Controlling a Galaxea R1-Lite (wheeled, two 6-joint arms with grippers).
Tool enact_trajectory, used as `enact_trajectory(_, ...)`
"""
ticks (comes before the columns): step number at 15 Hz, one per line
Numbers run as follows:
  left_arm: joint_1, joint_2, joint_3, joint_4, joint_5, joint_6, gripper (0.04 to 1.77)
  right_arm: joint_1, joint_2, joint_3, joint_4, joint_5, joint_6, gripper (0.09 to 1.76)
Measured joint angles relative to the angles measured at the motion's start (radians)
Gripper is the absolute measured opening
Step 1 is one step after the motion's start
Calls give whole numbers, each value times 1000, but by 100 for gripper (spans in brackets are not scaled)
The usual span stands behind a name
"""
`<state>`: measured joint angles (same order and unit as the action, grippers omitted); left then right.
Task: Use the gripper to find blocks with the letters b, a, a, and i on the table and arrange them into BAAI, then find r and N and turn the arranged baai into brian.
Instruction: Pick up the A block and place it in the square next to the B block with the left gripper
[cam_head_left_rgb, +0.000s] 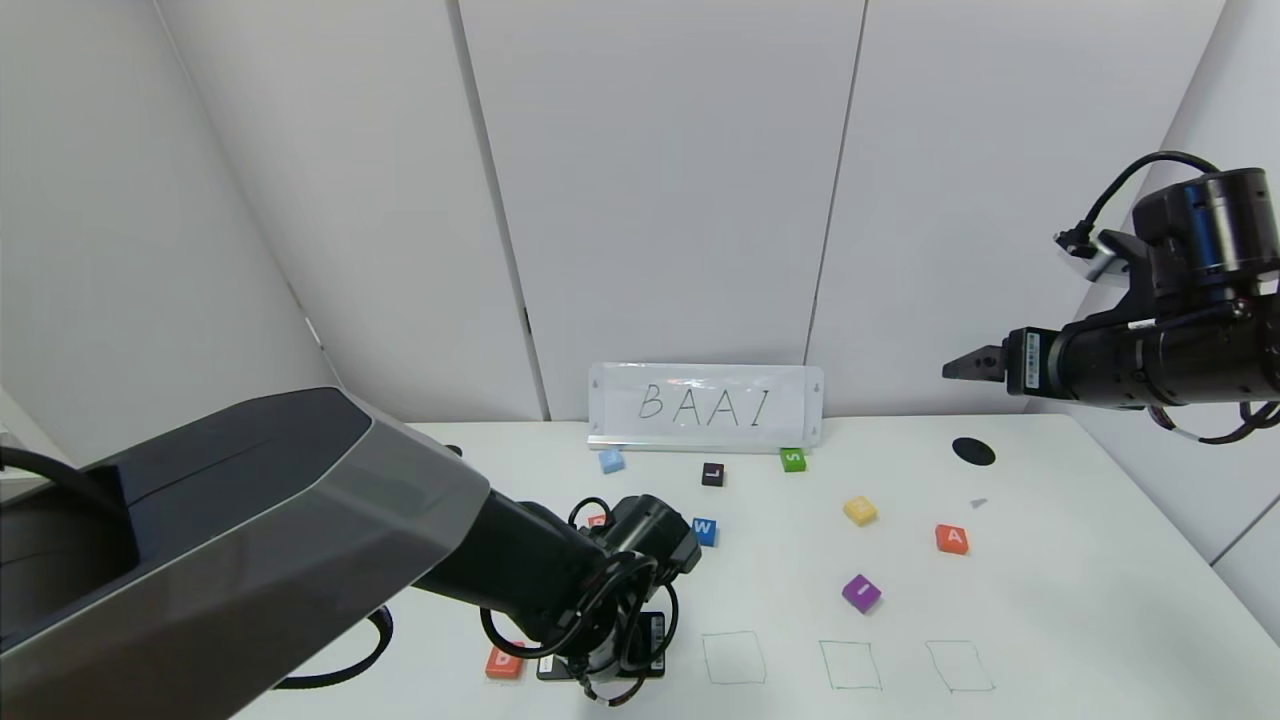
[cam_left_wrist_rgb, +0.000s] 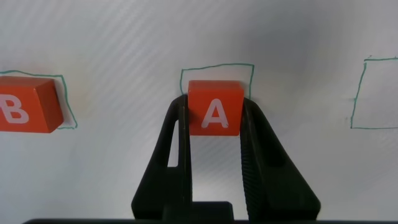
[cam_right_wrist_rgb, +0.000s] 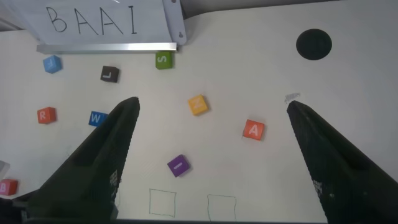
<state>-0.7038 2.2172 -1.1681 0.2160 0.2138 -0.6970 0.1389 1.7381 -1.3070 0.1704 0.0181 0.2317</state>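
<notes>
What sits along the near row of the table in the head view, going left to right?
B block → left gripper, shut on an A block as the left wrist view shows → three empty drawn squares.

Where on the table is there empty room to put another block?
The three drawn squares right of the left pincer are bare, as is the table right of the loose A block. It is crowded near the BAAI sign.
</notes>
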Motion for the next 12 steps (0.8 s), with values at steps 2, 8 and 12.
enact_trajectory(2,0,0,-2,0,0,0,51,0,0,0,0,0,0,171)
enact_trajectory(8,0,3,-3,0,1,1,72,2,1,0,0,0,0,171)
enact_trajectory(12,0,8,-4,0,1,1,111,3,2,0,0,0,-1,171)
